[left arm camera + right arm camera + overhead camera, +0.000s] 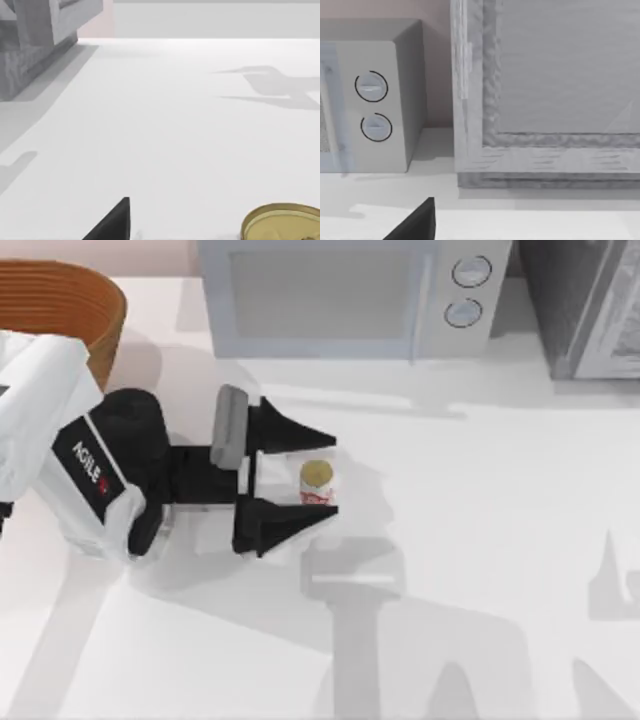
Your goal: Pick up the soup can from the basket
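The soup can (317, 483) stands upright on the white table, with a red-and-white label and a tan-yellow top. It is outside the basket (60, 305), which sits at the far left corner, partly hidden by my left arm. My left gripper (334, 477) is open and lies level with the table, one black finger on each side of the can. In the left wrist view the can's top (280, 223) shows close by, with one finger (112, 225) beside it. A dark part of my right gripper (415, 225) faces the back of the table.
A grey microwave (340, 295) with two round knobs stands at the back centre. A grey cabinet (590, 305) fills the back right corner. Open tabletop stretches to the right of the can and toward the front.
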### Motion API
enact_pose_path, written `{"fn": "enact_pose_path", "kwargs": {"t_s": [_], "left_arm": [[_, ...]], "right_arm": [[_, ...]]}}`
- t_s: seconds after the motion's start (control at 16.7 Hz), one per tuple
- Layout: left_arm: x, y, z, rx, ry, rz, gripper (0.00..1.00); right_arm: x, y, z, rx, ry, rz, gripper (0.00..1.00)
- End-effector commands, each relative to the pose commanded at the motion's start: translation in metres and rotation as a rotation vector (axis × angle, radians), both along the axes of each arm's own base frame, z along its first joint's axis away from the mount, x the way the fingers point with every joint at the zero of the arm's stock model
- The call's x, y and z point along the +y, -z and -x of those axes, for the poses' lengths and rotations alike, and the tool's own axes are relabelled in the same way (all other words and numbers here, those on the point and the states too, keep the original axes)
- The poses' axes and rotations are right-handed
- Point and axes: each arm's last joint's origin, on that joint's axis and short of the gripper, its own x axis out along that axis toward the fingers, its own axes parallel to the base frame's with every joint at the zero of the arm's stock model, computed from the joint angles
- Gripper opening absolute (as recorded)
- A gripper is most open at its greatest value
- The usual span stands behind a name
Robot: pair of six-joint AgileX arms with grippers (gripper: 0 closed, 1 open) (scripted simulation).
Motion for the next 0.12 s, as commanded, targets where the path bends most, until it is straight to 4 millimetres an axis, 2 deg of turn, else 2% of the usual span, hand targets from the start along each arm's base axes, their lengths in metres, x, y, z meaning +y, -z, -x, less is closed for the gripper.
{"fn": "enact_pose_path", "kwargs": {"t_s": [0.12], "left_arm": [[0.0, 0.0, 0.0, 0.0, 0.0, 0.0, 1.0]], "right_arm": [[0.0, 0.0, 0.0, 0.0, 0.0, 0.0, 1.0]]}}
